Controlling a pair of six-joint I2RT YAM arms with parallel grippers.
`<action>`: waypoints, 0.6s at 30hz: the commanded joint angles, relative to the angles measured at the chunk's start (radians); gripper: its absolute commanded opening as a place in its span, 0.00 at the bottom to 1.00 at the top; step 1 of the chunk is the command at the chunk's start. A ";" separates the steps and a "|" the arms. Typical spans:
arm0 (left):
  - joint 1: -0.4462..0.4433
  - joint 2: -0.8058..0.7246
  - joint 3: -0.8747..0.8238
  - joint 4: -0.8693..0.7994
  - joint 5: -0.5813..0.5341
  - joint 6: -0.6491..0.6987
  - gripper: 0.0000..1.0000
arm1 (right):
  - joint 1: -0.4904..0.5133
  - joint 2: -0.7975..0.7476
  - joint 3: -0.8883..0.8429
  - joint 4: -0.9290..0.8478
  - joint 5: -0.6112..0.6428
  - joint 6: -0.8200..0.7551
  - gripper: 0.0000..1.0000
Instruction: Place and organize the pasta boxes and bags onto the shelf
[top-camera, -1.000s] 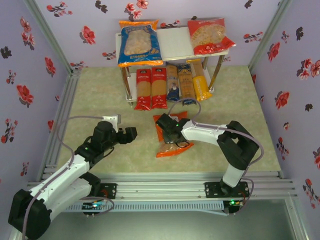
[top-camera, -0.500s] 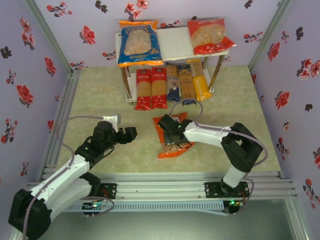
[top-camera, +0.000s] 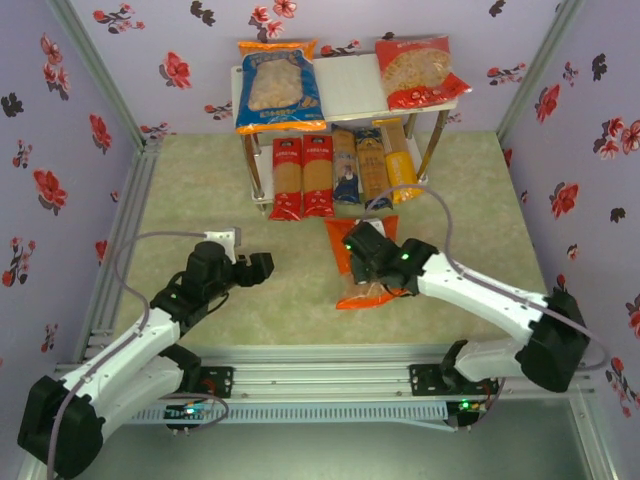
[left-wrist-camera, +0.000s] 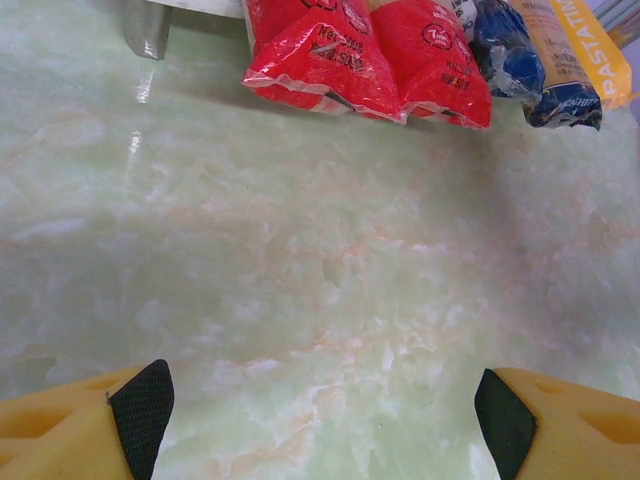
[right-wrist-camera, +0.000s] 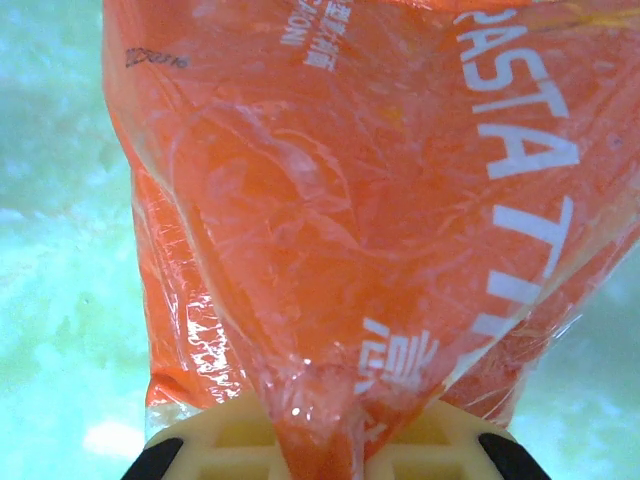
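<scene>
Crinkled glossy plastic: orange bag (right-wrist-camera: 330, 200), red spaghetti packs (left-wrist-camera: 320, 55). Smooth marbled tabletop (left-wrist-camera: 320, 280), slight sheen.

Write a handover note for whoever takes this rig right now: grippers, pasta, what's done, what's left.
Left gripper: open, empty, over the table.
Right gripper: shut on the orange bag, in front of the shelf.
Done: blue bag and red bag on top, five spaghetti packs in a row below.
Left: orange bag onto the shelf, likely the bare middle of its top.
</scene>
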 joint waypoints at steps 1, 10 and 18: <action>0.010 0.013 0.019 0.033 0.017 -0.002 0.83 | 0.006 -0.090 0.154 -0.038 0.167 -0.103 0.00; 0.012 0.057 0.056 0.042 0.020 0.008 0.83 | 0.007 -0.055 0.492 0.120 0.253 -0.440 0.00; 0.011 0.057 0.059 0.039 0.022 0.001 0.83 | -0.088 0.172 0.802 0.335 0.234 -0.679 0.00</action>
